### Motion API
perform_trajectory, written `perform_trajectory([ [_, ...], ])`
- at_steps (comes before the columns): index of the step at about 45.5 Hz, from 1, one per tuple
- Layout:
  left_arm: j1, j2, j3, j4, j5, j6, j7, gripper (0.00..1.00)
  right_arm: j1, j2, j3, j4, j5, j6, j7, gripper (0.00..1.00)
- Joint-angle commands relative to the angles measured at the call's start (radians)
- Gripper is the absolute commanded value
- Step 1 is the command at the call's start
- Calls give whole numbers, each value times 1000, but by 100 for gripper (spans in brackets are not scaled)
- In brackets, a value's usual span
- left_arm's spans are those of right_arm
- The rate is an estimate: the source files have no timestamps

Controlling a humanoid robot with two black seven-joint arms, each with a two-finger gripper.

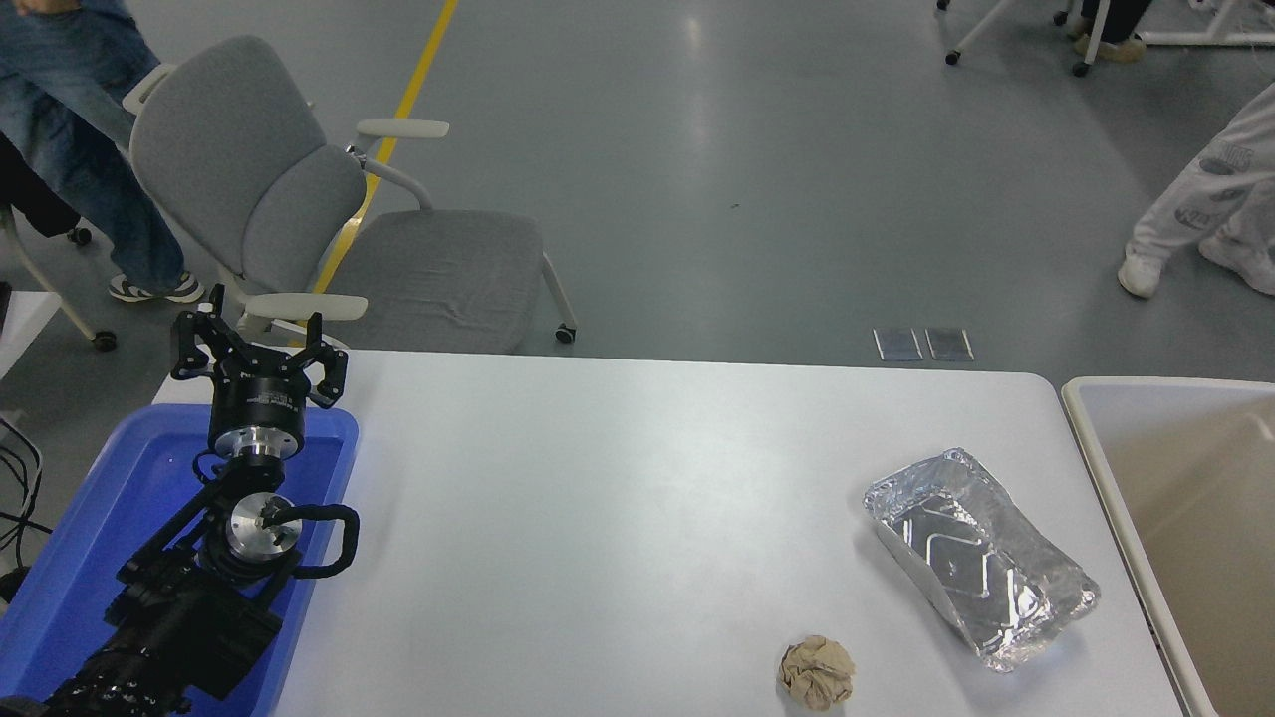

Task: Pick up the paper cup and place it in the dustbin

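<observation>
Two leftovers on table, foil tray, brown paper ball

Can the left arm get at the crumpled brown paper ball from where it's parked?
Probably not easily. The left gripper sits open over the blue tub at the table's left end, while the paper ball lies near the front edge toward the right. Nothing stands between them, but it looks a long stretch.

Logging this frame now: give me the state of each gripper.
Left gripper: open, holding nothing, parked over the blue tub.
Right gripper: not in view, so its state cannot be told.
</observation>
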Motion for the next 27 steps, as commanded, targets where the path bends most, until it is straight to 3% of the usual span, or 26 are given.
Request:
perform_trajectory([
  [1,0,0,0,0,0,0,0,99,-275,200,266,-351,11,23,2,0],
  [17,0,0,0,0,0,0,0,99,-567,248,581,-354,17,210,7,0],
  [27,0,0,0,0,0,0,0,99,-677,305,613,-354,15,268,56,0],
])
